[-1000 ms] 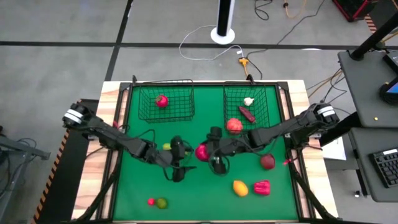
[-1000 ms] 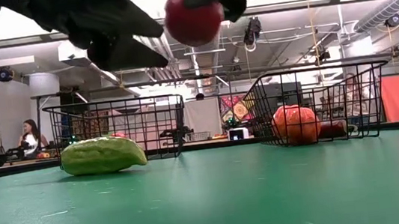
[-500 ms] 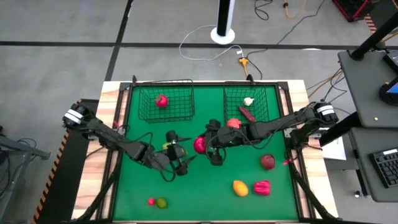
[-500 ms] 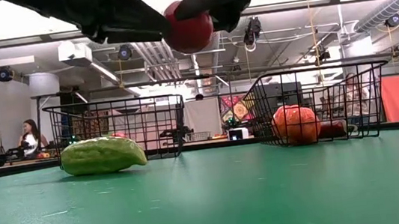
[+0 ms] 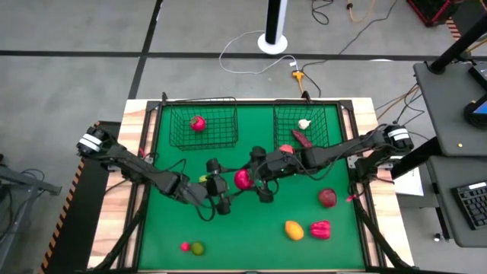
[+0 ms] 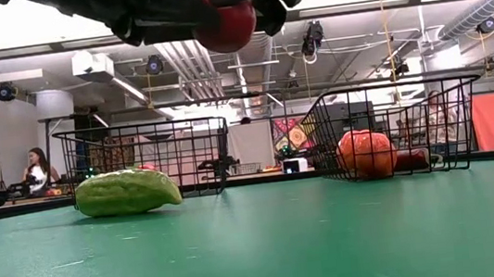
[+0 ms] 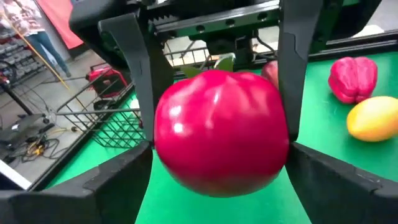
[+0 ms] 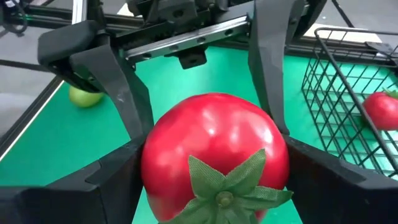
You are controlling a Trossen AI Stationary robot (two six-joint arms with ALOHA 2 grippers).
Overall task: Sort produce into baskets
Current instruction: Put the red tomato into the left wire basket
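Observation:
A red tomato (image 5: 243,179) with a green calyx hangs in the air over the table's middle. It also shows at the top of the low view (image 6: 227,24). My right gripper (image 5: 255,178) reaches it from the table's right and is shut on it. My left gripper (image 5: 227,185) reaches it from the left, with a finger against each side of it. A yellow-green oblong piece (image 6: 127,191) lies on the mat below the left arm. Two black wire baskets stand at the far edge, the left basket (image 5: 202,133) and the right basket (image 5: 308,114). My left gripper pinches the tomato's two flanks (image 7: 163,149) between its fingertips, slanting in from the table's left, opposite my right gripper's fingers (image 7: 140,68). The tomato is clear of the table. My right gripper pinches the tomato's flanks (image 8: 149,162) between its two fingers, slanting in from the table's right. The green calyx (image 8: 224,190) faces its wrist. The tomato is lifted clear of the mat, between both pairs of fingers.
The left basket holds a red piece (image 5: 198,122). The right basket holds white garlic (image 5: 304,123), a dark red piece (image 5: 301,140) and an orange-red one (image 5: 286,149). On the mat lie a red round piece (image 5: 327,198), an orange-yellow piece (image 5: 294,229), a red pepper (image 5: 320,229), a lime (image 5: 198,248) and a small red piece (image 5: 185,246).
My right gripper has carried the tomato a little toward the table's left and up. My left gripper has moved toward the far edge and up to meet it, and its fingers now stand on either side of the tomato.

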